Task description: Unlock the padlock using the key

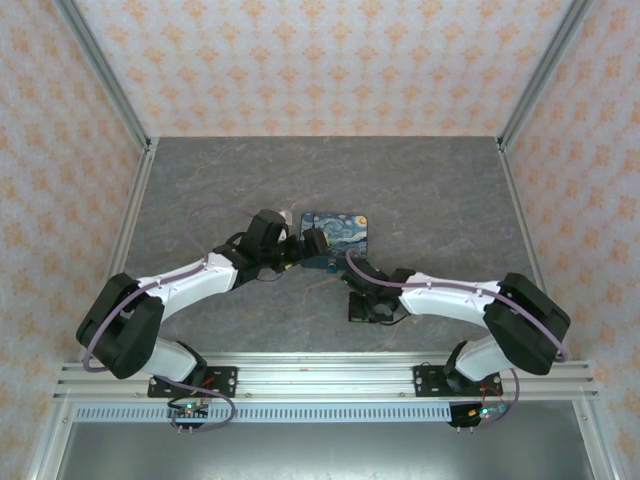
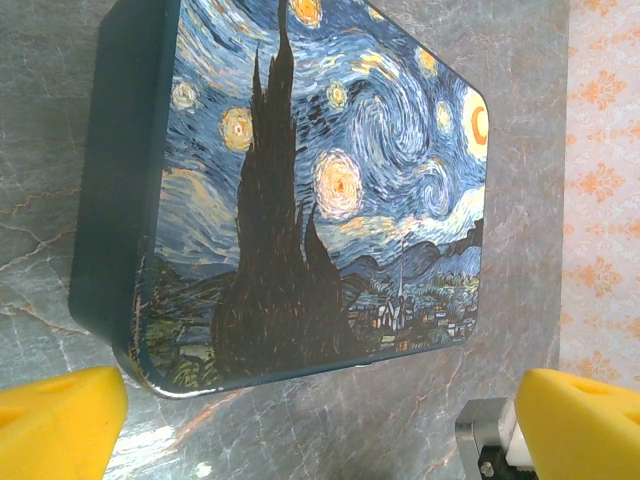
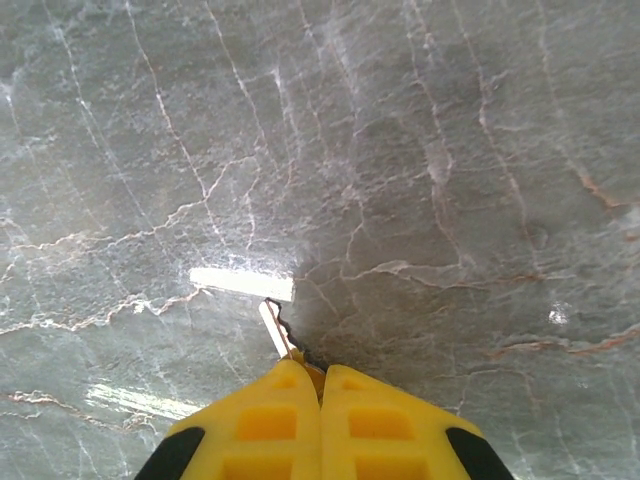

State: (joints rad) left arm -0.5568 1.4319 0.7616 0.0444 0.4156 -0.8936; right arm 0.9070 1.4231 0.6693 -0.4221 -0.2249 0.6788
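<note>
Starting at the near edge, I see both arm bases bolted to the aluminium rail [image 1: 320,378], the left arm [image 1: 170,290] sweeping in from the left and the right arm [image 1: 470,300] from the right. They meet around the middle of the grey marbled table [image 1: 450,190].

My right gripper [image 3: 320,372] is the nearer of the two and hangs low over bare tabletop, just on the near side of the painted box [image 1: 335,238]. On its wrist camera the two yellow fingers [image 3: 270,420] are pressed together with no gap between them. The key [image 3: 273,325], a thin pale sliver, pokes out from their tips toward the far left, so the grip looks closed on its near end. I cannot tell whether the key's free end touches the table. A bright strip of glare [image 3: 240,284] lies on the table right at the key's far tip.

Farther on, my left gripper [image 2: 320,425] sits at the left end of the box. Its yellow fingertips [image 2: 60,425] stand wide apart and hold nothing. The box lies flat just beyond them with its starry-night lid up, one rounded corner closest to the left fingertip.

Beyond the box, the table runs to the far wall [image 1: 320,60], papered in a pale orange pattern.
</note>
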